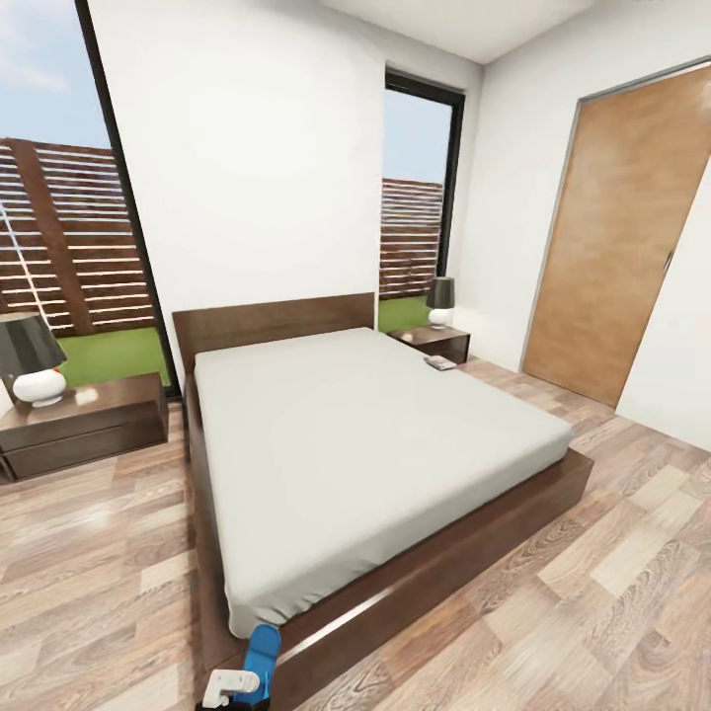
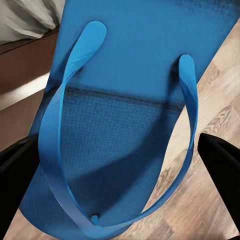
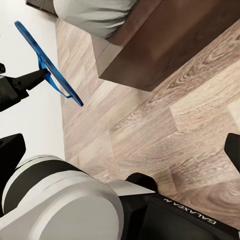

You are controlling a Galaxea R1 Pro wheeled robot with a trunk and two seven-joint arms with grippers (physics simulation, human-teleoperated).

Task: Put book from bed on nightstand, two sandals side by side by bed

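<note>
We've got one sandal (image 1: 263,660) pinched in the left gripper (image 1: 237,683) at bottom left by the bed (image 1: 375,444) corner, right gripper (image 3: 125,160) hanging open, and that edge-on hold could slip mid-carry.

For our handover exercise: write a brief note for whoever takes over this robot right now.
Left gripper: shut on a blue sandal, held off the floor at the bed's foot corner.
Right gripper: open, holding nothing.
A small flat thing, possibly the book, lies at the far nightstand.
Left: set this sandal beside the bed, add its pair, confirm the book.
</note>
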